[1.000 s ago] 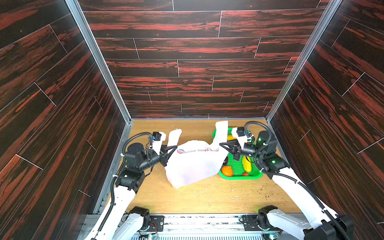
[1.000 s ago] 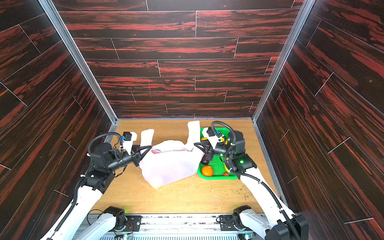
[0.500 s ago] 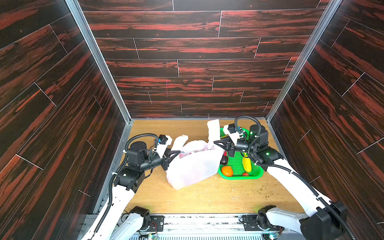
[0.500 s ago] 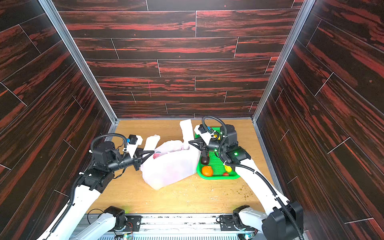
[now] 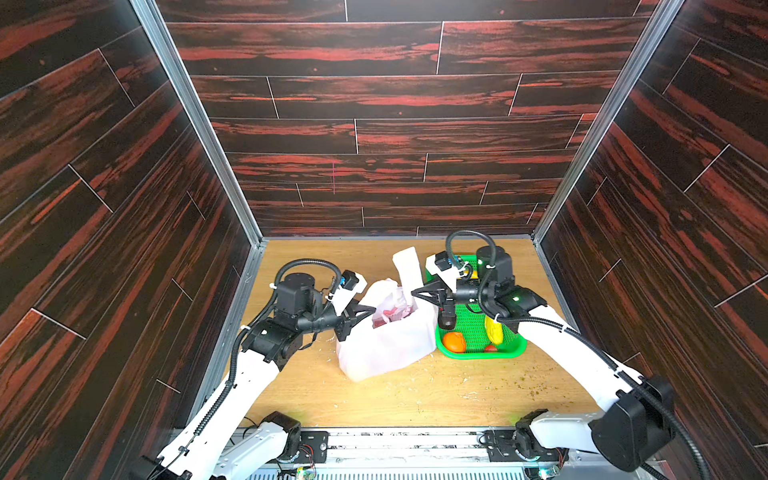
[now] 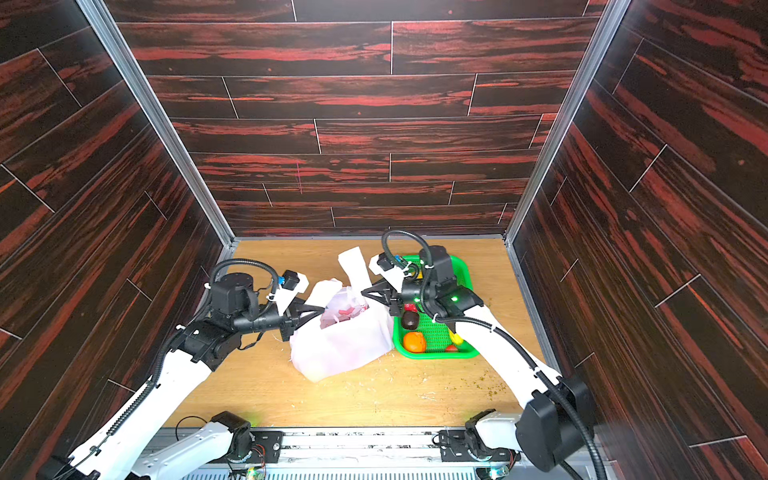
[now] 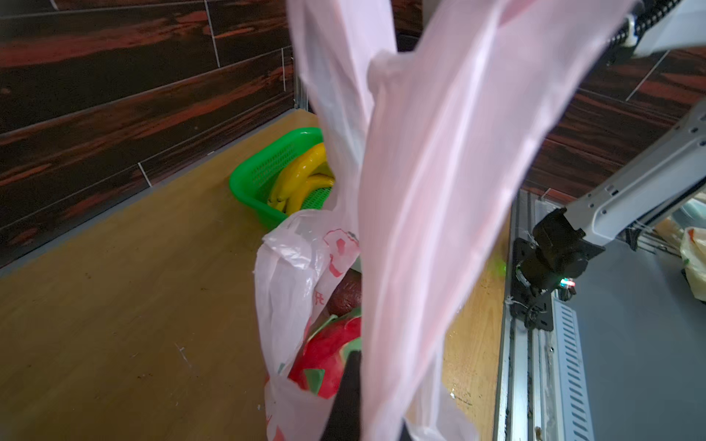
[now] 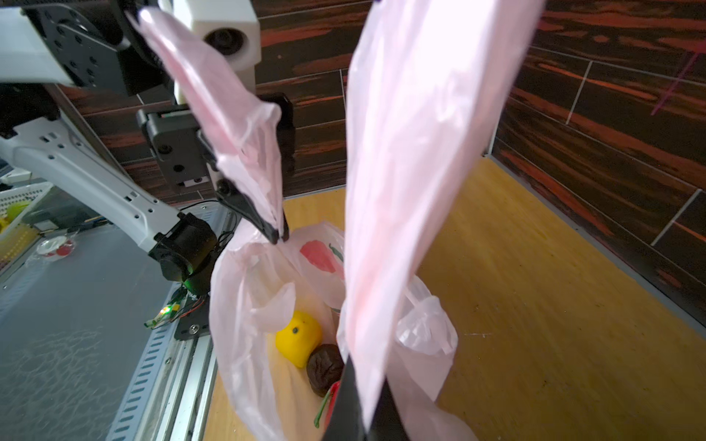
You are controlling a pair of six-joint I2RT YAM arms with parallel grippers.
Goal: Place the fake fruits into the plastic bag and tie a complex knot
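Both top views show the left gripper (image 5: 367,310) at the left side of the bag (image 5: 386,347), its fingers pressed together on the bag's left handle strip (image 6: 323,291) near the mouth. The bag stands mid-way across the wooden table (image 5: 415,399) with its mouth open upward, up against the green basket (image 5: 482,355) on its right. In the left wrist view a pink-and-green dragon fruit (image 7: 328,359) and a dark purple ball (image 7: 345,298) lie inside it. The right wrist view adds a yellow lemon (image 8: 300,338) on the bag's floor. Red fruit pictures (image 8: 320,256) are printed on the thin plastic. Beside one, in the left wrist view, sits a red character (image 7: 319,296) too crumpled to read. The right gripper (image 5: 414,293) pinches the right handle strip (image 5: 405,266), which stands upright above it, and the two strips are apart. Further right, the basket holds a dark fruit (image 5: 446,321), an orange (image 5: 454,341), yellow bananas (image 7: 301,183) and a strawberry (image 5: 491,348)
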